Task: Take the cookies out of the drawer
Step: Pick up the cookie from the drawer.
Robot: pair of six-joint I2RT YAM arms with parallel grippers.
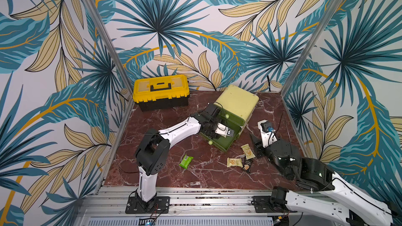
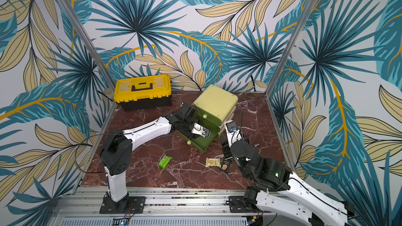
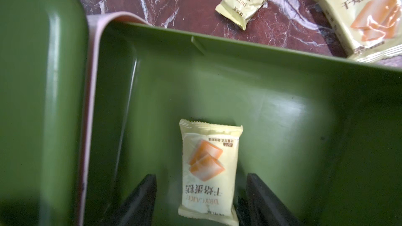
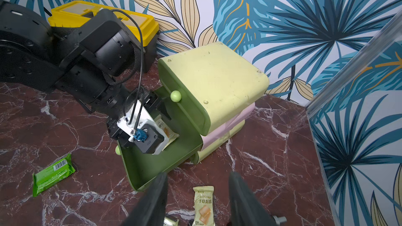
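Down front in both top views: two arm bases bolted on the metal rail. Beyond, on the red marble table, cookies out and counted: one bright green packet alone toward the left side, two pale yellow ones, the far yellow packet and the near yellow packet, plus dark wrappers just beside the near one, number hard to call. Right beside the far yellow packet, the right gripper. Reaching into the pulled-out dark green drawer of the pale drawer unit, the left arm. Two pale green knobs: upper knob, lower knob. One yellow toolbox at the back.

Over to the left wrist: another cookie, the drawer packet, flat on the drawer floor. Pale yellow, crimped ends, orange cake slices printed on it, DRYCAKE lettering. Straddled by the left gripper, two black left fingers spread wide, no clamp on it. Two yellow packets out on the marble past the drawer wall.

Right wrist now: two black right fingers parted, nothing gripped, far yellow packet on the marble just ahead of the tips. Four packets here: that one, the green, a foil packet corner at the frame edge, and the drawer packet half hidden under the left wrist camera.
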